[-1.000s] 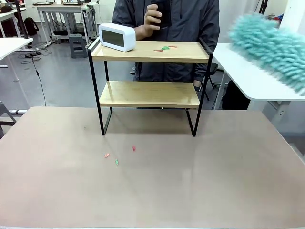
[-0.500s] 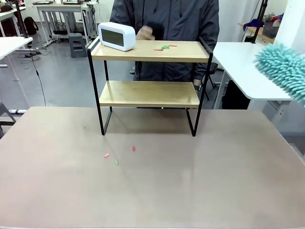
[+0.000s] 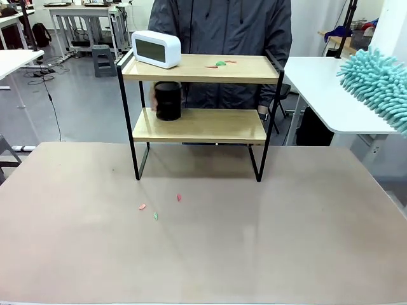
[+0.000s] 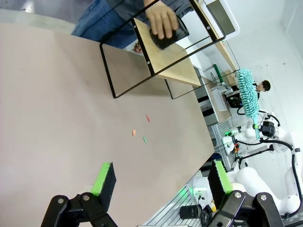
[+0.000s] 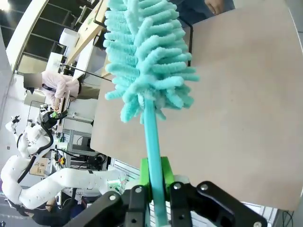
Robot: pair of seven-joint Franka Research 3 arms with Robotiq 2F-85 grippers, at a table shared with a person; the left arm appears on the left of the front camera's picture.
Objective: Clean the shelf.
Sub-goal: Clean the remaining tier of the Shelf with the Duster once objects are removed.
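Shelf (image 3: pixel 210 125): small two-tier rack with two light wooden boards in a thin black metal frame. It stands on four legs at the far middle of the brownish-grey table (image 3: pixel 267 248), just in front of the person.
On it: a white rounded clock (image 3: pixel 156 49) sits at the left end of the top board. Green and red scraps (image 3: pixel 220 63) lie near that board's middle. A black mesh-sided cylinder (image 3: pixel 168 101) is on the left part of the lower board, with the person's hand (image 4: pixel 162 19) on it.
Table litter: a few small red and green bits (image 3: pixel 156 206) lie in front of the rack, apart from its legs.
Handling: probably light and stiff. The thin legs may slide or tip under a sideways push, so brush the boards gently. If it needs steadying, a top corner of the frame looks the best hold.
Right gripper (image 5: pixel 156 184): its green pads are clamped on the thin teal handle of a fluffy teal duster (image 3: pixel 378 89), which is raised to the rack's right, well apart from it.
Left gripper (image 4: pixel 162 178): jaws spread wide with nothing between them, above the table.
Writing: none readable; the clock's screen is dark.
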